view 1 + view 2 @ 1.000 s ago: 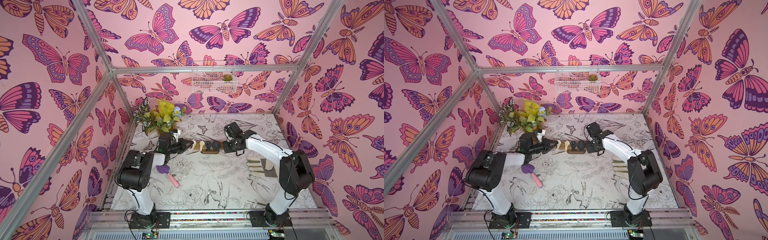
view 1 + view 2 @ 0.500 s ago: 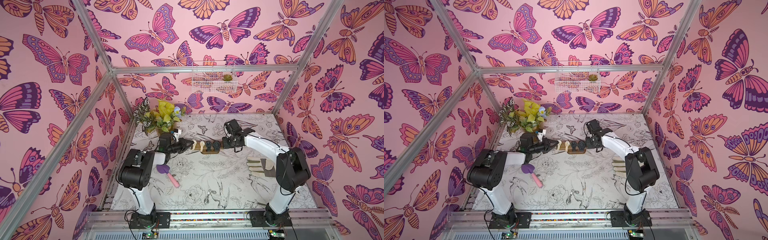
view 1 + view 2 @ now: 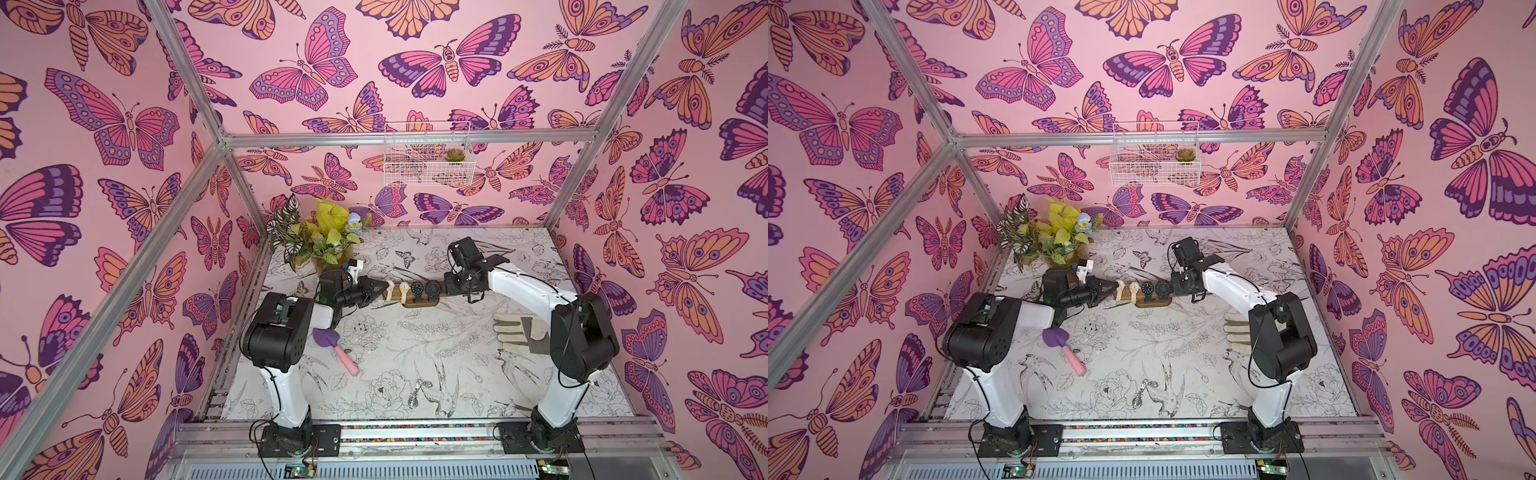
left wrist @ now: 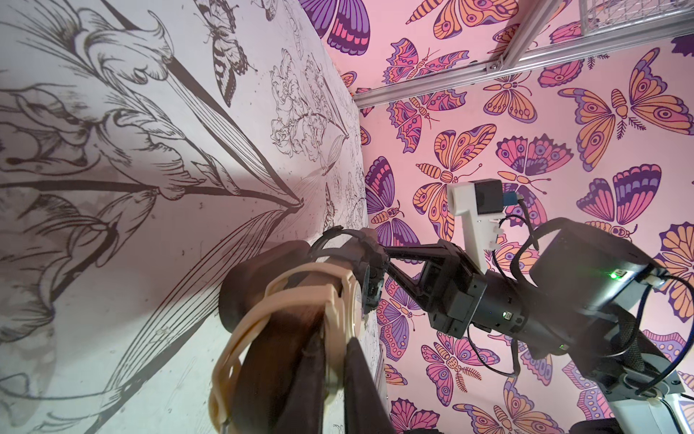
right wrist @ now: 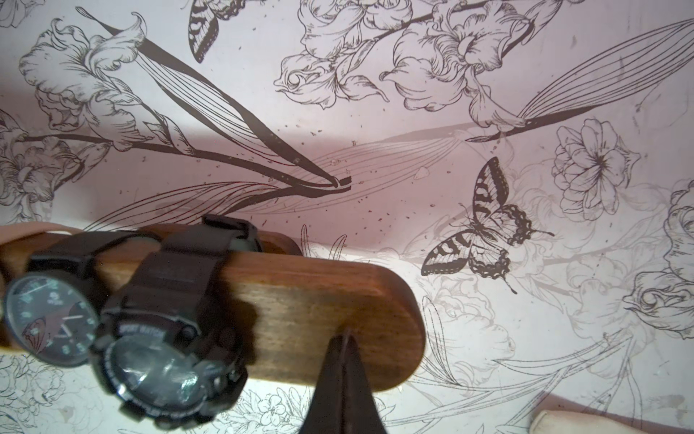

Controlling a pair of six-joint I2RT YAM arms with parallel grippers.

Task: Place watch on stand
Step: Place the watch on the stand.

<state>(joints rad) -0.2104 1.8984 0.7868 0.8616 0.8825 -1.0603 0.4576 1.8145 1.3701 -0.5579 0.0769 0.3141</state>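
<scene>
Change: Right arm has drawn in toward the stand (image 3: 419, 305) since a second ago, bringing the right gripper (image 5: 347, 338) onto the bar's right end; left arm's elbow has shifted a little right and back, its gripper about in place; watches unchanged.
Stand: long brown wooden bar, rounded ends, small flat base; upright toward the back of the floral-print table (image 3: 457, 374), between the two grippers.
Cream watch (image 3: 390, 289): strapped round the bar at its left end.
Left gripper (image 3: 381, 286): jaws nearly closed, pinching the cream watch's case, as the left wrist view shows.
Second cream watch (image 3: 404, 291): on the bar, just beside the first.
Black round-dial watch (image 5: 49, 323): on the bar, right of the cream pair.
Black sport watch (image 5: 165, 357): last on the bar, nearest its right end.
Right gripper: jaws fully closed on nothing, tip against the bar's bare face near the rounded right end.
Trowel (image 3: 332, 347): purple blade, pink handle; flat by the left arm, well apart from the stand.
Work gloves (image 3: 513, 332): flat beside the right arm.
Potted plant (image 3: 320, 241): back left corner.
Wire basket (image 3: 428, 166): on the back wall, small succulent (image 3: 455, 155) inside.
</scene>
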